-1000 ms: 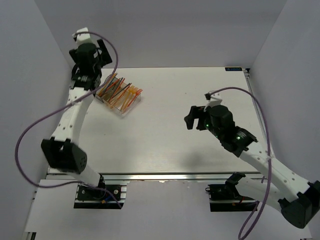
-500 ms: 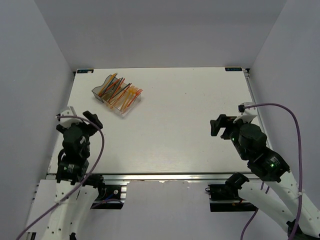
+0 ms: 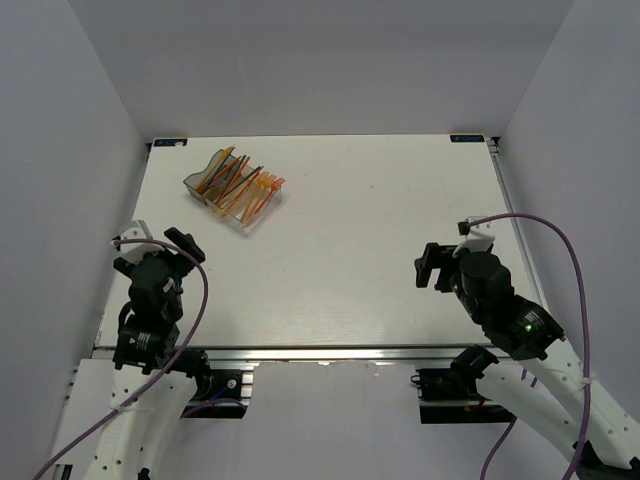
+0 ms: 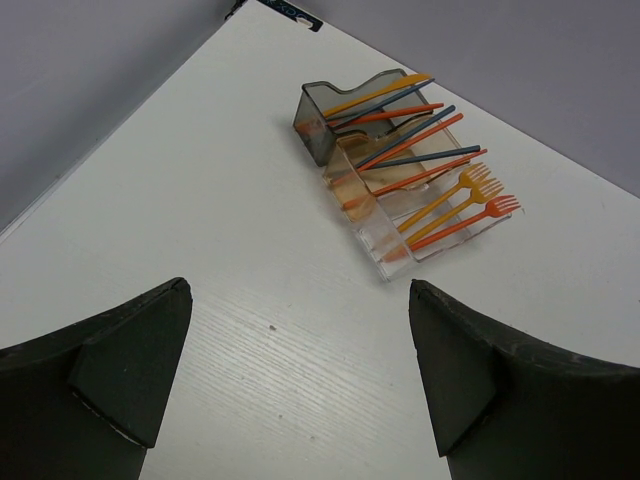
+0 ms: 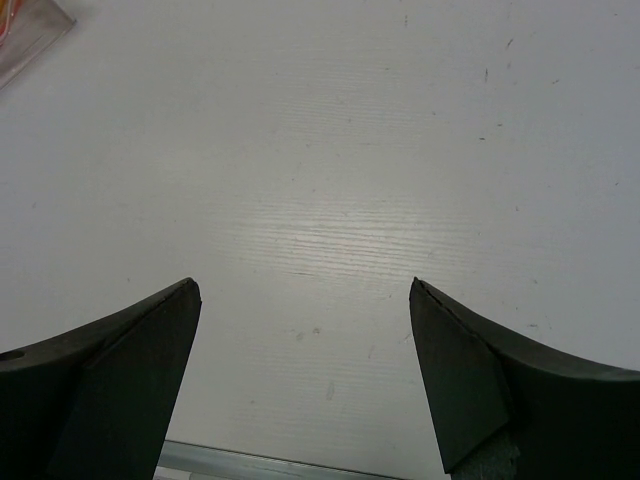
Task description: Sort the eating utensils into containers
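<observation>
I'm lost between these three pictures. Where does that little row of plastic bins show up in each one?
Top external: the row of bins sits on the far left part of the table, slanted.
Left wrist: the bins are in the upper middle of the picture.
Right wrist: only a clear corner at the top left edge.
Shared landmark: the white table under the bins.

The left arm (image 3: pixel 150 300) and right arm (image 3: pixel 495 295) are built alike: smooth white links joined by bulky black joint housings, each wrist topped with a small white cap. A thin purple cable (image 3: pixel 515 214) loops loosely off each arm. A tiny green light (image 3: pixel 521 326) glows on the right arm's black housing. The left gripper (image 4: pixel 300 295) and right gripper (image 5: pixel 300 290) have matte black fingers (image 4: pixel 120 370), broad wedges tapering to blunt tips. Black mounting blocks (image 3: pixel 452 383) anchor the bases.
</observation>
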